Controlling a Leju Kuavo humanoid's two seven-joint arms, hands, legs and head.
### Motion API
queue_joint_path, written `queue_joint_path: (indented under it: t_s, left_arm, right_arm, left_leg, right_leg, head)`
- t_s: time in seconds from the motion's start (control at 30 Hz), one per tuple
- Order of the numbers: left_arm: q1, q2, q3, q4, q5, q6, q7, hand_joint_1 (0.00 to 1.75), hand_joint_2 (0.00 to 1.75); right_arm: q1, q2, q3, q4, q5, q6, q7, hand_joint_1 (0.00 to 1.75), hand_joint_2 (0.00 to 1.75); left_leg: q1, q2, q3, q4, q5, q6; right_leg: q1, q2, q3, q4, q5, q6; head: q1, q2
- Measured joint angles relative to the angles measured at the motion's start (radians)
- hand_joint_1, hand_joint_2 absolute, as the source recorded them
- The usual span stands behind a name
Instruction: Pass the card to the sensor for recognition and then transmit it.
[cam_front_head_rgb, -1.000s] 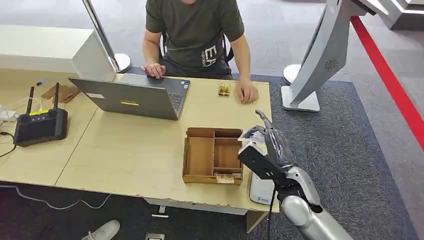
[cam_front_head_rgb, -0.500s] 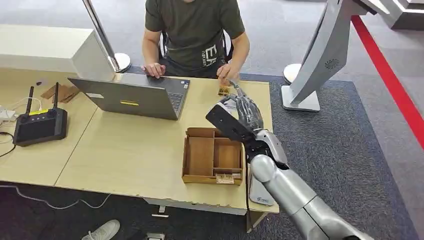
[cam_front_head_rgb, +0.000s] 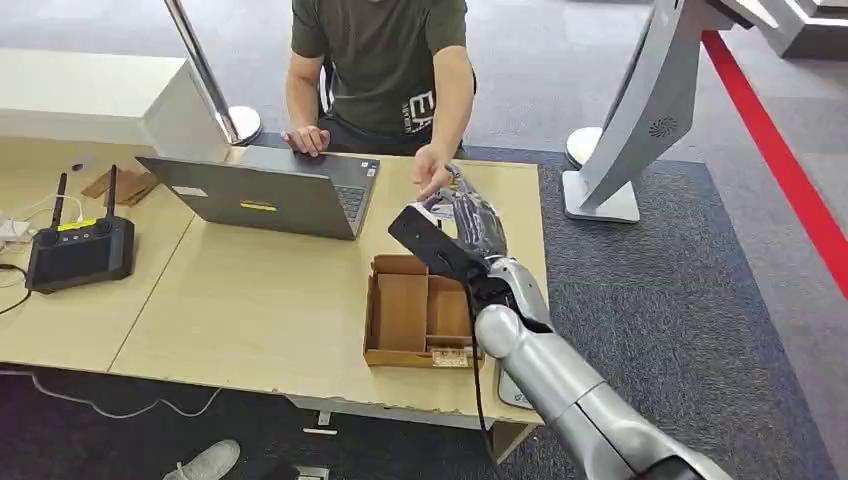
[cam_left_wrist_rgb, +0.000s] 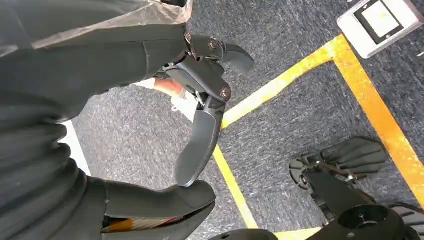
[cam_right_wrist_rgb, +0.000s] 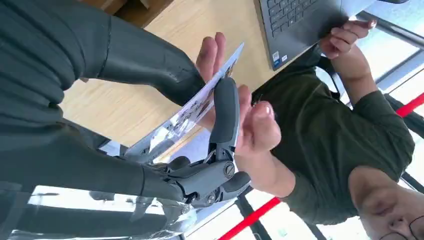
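- Card (cam_right_wrist_rgb: 200, 107) sits pinched in my right hand (cam_front_head_rgb: 470, 222), raised above the far part of the table (cam_front_head_rgb: 250, 300), beyond the wooden tray (cam_front_head_rgb: 425, 312)
- Seen from my right wrist, the card shows almost edge-on, a thin printed sheet whose long axis runs from deep in my grip out past my fingertips toward the person (cam_front_head_rgb: 385, 60)
- My thumb (cam_right_wrist_rgb: 150, 65) presses one face of it and a dark finger (cam_right_wrist_rgb: 225, 115) lies across the other, so my right hand is gripping the card
- The person's hand (cam_right_wrist_rgb: 250, 120) is right at the card's far end, fingers touching it on the side where my dark finger lies
- In the head view that hand (cam_front_head_rgb: 432, 172) meets my fingertips just beside the open laptop (cam_front_head_rgb: 265, 195)
- Their other hand rests at the laptop's far edge
- My left hand (cam_left_wrist_rgb: 150, 115) hangs over grey carpet with yellow lines, holding nothing, one finger stretched toward the thumb with a gap between them
- A black remote with two antennas (cam_front_head_rgb: 80, 245) lies at the table's left end
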Motion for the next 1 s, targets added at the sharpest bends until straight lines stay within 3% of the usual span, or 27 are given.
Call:
queue_joint_path:
  t_s: [0.43,0.47,0.73,1.0]
  left_arm:
    - [0.002,0.0,-0.002,0.0,0.0,0.007,0.001,0.0,1.75]
    - [0.002,0.0,-0.002,0.0,0.0,0.007,0.001,0.0,1.75]
    - [0.005,0.0,-0.002,0.0,0.0,0.01,-0.002,0.0,1.75]
    - [0.032,0.002,0.0,0.0,0.009,0.028,-0.022,0.0,1.75]
  right_arm:
    - [0.0,0.035,-0.014,0.042,0.032,-0.027,-0.011,1.73,1.75]
    - [0.0,0.039,-0.014,0.045,0.042,-0.03,-0.011,0.02,1.75]
    - [0.028,0.048,-0.036,0.02,0.159,-0.043,0.004,0.0,1.75]
    - [0.154,-0.007,-0.096,-0.211,0.192,-0.011,-0.009,0.0,1.75]
  left_leg:
    - [0.0,0.0,0.0,0.0,0.0,0.0]
    - [0.0,0.0,0.0,0.0,0.0,0.0]
    - [0.0,0.001,0.0,0.0,0.0,0.0]
    - [0.0,0.001,0.0,0.0,-0.001,0.0]
  right_leg:
    - [0.0,0.0,0.0,0.0,0.0,0.0]
    - [0.0,0.0,0.0,0.0,0.0,0.0]
    - [0.0,0.0,0.0,0.0,0.0,0.0]
    - [0.0,0.0,0.0,-0.001,0.0,0.0]
  head:
    - [0.0,0.0]
    - [0.0,0.0]
    - [0.0,0.0]
    - [0.0,0.0]
